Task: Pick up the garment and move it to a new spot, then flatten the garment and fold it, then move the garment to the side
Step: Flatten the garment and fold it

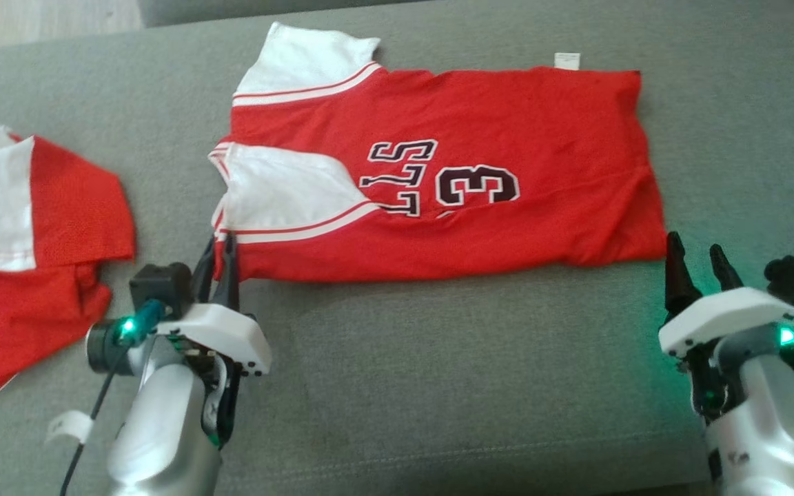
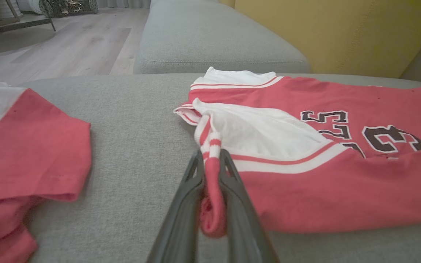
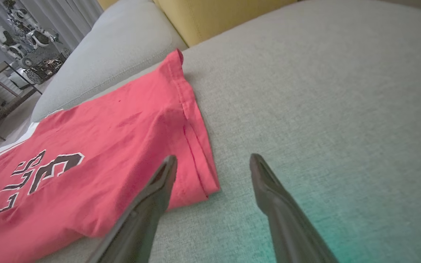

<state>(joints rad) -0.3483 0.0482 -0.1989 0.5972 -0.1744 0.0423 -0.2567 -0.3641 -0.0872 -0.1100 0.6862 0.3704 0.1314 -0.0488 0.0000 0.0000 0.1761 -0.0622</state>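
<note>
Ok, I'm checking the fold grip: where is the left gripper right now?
Lower left in the head view, the left gripper pinches the striped near-left corner of the jersey, with a second red garment further left.

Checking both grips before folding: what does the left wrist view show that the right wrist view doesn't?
Left wrist: the left gripper shut on the striped trim of the red numbered jersey, and a second red-and-white garment apart. Right wrist: the open right gripper beside the jersey's hem corner. Both: jersey on the grey fabric sofa cushion.
</note>
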